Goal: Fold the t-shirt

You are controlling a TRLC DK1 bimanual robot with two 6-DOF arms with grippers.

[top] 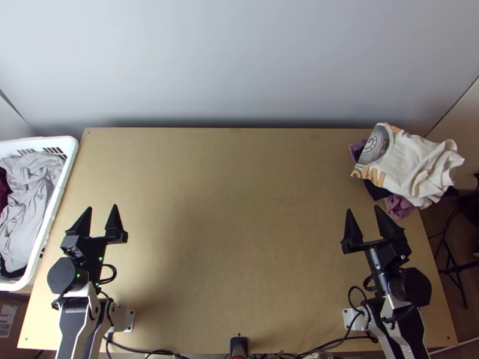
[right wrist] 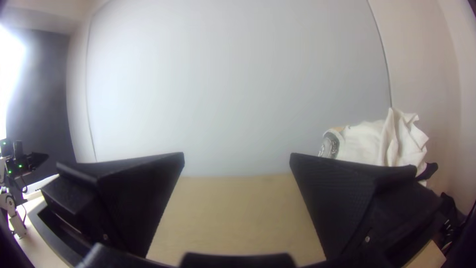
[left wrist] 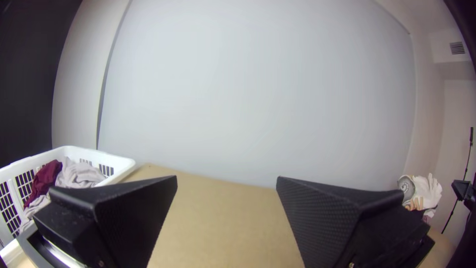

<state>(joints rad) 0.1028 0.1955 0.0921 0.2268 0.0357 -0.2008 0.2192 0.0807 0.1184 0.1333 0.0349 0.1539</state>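
Top view: left gripper point(top: 102, 207) and right gripper point(top: 363, 209) wide open, both empty

Each stands with its tips well apart above the near part of the table point(top: 239, 239). Far right, the cream printed t-shirt point(top: 416, 164) lies bunched over purple cloth point(top: 398, 207). Along the left edge, a white basket point(top: 42, 142) holds grey cloth point(top: 30, 185) and dark red cloth point(left wrist: 48, 176).

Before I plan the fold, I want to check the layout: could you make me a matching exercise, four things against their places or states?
1. Basket
2. Cream printed cloth
3. Left gripper
4. Grey cloth

A. Crumpled, at the table's far right corner
B. Crumpled, inside the basket
C. White, at the table's left side
D. Open and empty

Pairs: 1-C, 2-A, 3-D, 4-B
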